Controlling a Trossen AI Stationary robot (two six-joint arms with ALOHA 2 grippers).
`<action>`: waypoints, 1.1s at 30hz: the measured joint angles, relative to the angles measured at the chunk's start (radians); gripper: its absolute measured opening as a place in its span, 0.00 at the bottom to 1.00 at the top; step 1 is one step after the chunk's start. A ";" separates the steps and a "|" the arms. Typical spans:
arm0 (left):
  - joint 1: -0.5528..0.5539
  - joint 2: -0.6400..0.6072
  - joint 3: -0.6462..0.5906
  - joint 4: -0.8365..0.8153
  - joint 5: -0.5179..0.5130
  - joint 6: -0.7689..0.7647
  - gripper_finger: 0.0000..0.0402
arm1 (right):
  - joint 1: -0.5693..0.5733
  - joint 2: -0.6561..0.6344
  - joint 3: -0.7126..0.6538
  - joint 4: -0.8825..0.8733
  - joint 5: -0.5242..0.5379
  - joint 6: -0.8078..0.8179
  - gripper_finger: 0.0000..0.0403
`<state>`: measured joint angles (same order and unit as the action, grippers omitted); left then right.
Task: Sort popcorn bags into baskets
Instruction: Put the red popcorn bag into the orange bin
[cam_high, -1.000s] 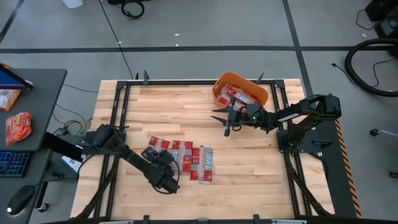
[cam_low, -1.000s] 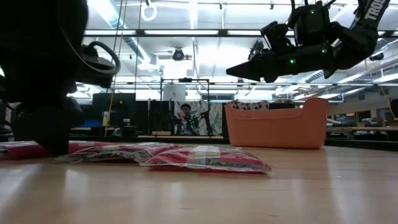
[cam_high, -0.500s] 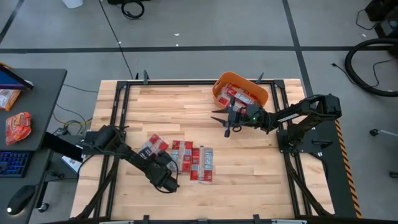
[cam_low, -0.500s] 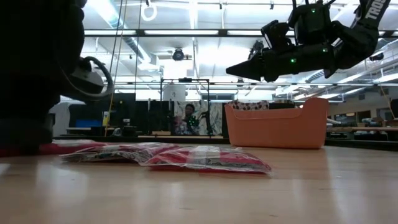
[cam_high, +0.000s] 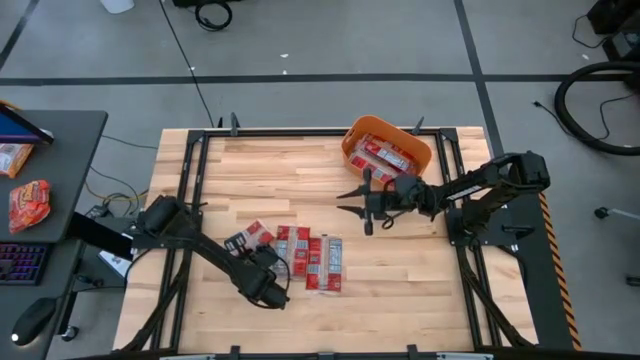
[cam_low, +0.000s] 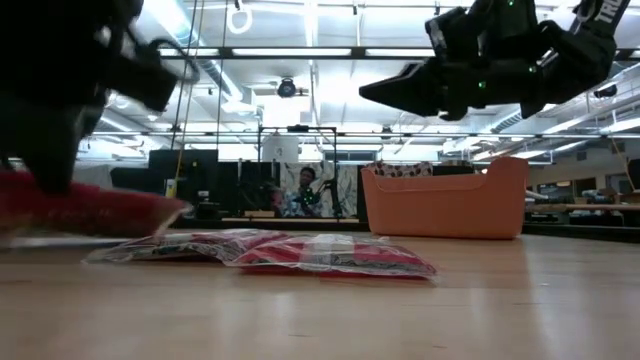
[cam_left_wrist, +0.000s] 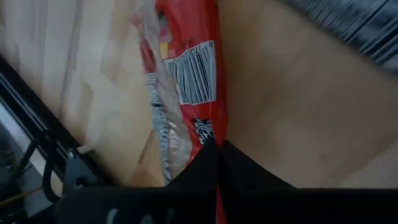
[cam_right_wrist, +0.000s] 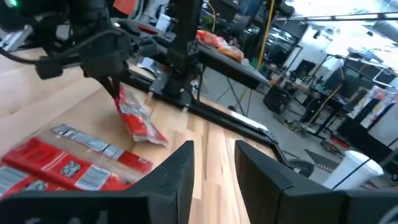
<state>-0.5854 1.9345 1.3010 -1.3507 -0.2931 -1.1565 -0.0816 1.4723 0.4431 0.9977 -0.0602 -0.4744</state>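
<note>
the worktop (cam_high: 250, 180) carries everything, with the orange basket (cam_high: 386, 146) at its far right corner, several red packets already lying inside it.

on the near half of the worktop a row of popcorn bags (cam_high: 310, 262) lies flat side by side, red with white and yellow print and cream centres, in glossy wrap that crinkles at the edges in the low view.

the main change is at the left end of that row: the left claw (cam_high: 255, 268), which a second ago sat low on the end packet, has now pulled it up. the lifted bag (cam_high: 247, 239) hangs clear of the worktop, seen in the low view as a red slab off the wood, and in the right wrist view dangling limp below the dark fingers. the left claw is pinching it by one edge; the left wrist view shows the fingertips closed on the red film just below the barcode. that reads as a grasp made, with the carry across to the basket yet to come, and the floppy bag may swing or slip on the way.

the right claw (cam_high: 362, 200) has drifted away from the basket toward the middle of the worktop, hovering high with its fingers spread and nothing between them.
</note>
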 joint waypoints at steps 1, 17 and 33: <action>0.001 -0.012 0.010 -0.007 -0.008 0.002 0.01 | 0.011 0.000 0.007 -0.008 0.004 0.000 0.30; 0.035 -0.080 0.223 0.089 -0.315 0.298 0.01 | 0.105 0.000 0.032 -0.033 -0.066 -0.001 0.53; 0.085 -0.081 0.264 0.341 -0.478 0.690 0.01 | 0.144 0.000 0.032 -0.074 -0.057 -0.008 0.54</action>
<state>-0.4999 1.8534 1.5654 -1.0096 -0.7707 -0.4667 0.0620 1.4723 0.4751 0.9238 -0.1169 -0.4820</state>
